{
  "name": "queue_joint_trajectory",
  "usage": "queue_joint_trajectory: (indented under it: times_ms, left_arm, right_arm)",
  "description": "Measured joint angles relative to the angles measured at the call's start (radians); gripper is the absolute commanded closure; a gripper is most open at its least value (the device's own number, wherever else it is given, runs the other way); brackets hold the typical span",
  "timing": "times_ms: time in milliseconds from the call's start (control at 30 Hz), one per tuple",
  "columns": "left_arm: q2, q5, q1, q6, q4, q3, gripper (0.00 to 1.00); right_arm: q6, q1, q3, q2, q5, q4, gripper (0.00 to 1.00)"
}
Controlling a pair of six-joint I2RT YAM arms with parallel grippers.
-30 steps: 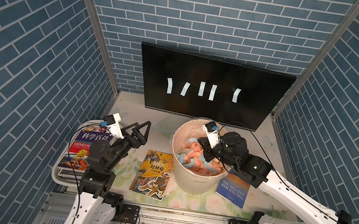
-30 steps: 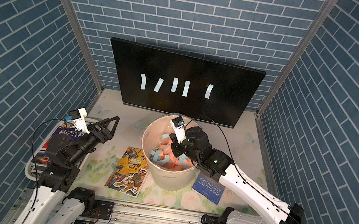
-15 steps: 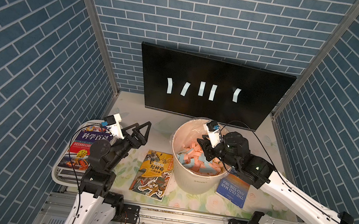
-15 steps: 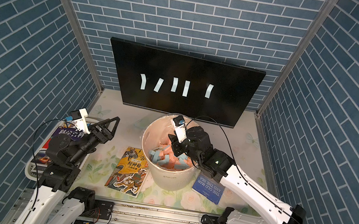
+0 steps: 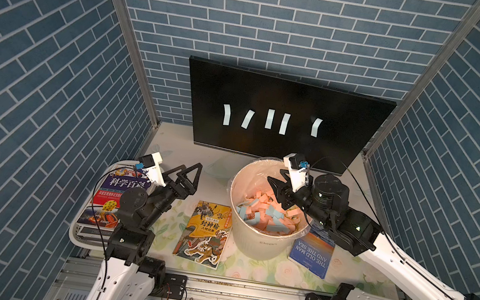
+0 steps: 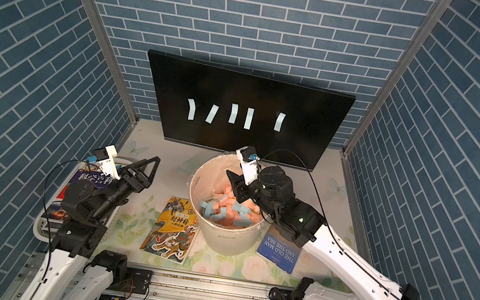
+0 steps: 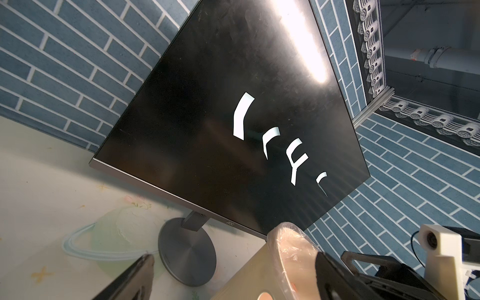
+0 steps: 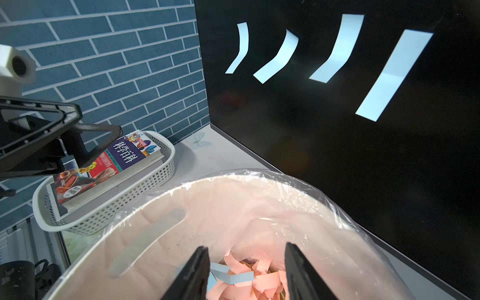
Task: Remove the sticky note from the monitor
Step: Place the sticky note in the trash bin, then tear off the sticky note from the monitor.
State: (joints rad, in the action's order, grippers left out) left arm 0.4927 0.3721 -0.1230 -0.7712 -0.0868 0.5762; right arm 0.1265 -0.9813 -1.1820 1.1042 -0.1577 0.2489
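- Five pale blue sticky notes [image 5: 269, 118] sit in a row across the middle of the monitor [image 5: 348, 125], each strip's long axis roughly up-down; the second from the left leans.
- That monitor stands upright at the back of the table [image 5: 167, 153], screen facing the arms, its long side running left-right.
- Readable: "THE OLD MAN AND THE SEA" on a blue book [image 5: 312, 253]; "封神榜" on a yellow book [image 5: 205, 232].
- Over the bin [image 5: 260, 244], the right fingers [image 8: 192, 275] are spread, pinching nothing.
- Beside it, the left fingers [image 5: 188, 173] are spread wide, empty.
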Motion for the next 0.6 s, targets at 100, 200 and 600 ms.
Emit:
queue_joint_trajectory:
  times_ms: [100, 200, 600]
  left_arm:
    - [0.000, 0.000, 0.000, 0.000, 0.000, 0.000, 0.00]
    - [0.000, 0.000, 0.000, 0.000, 0.000, 0.000, 0.00]
    - [-0.007, 0.008, 0.000, 0.000, 0.002, 0.000, 0.00]
  right_arm:
    - [0.004, 0.002, -0.012, -0.007, -0.023, -0.006, 0.43]
    - [0.009, 0.013, -0.028, -0.011, -0.041, -0.018, 0.41]
    - [0.114, 0.183, -0.053, -0.028, -0.017, -0.085, 0.36]
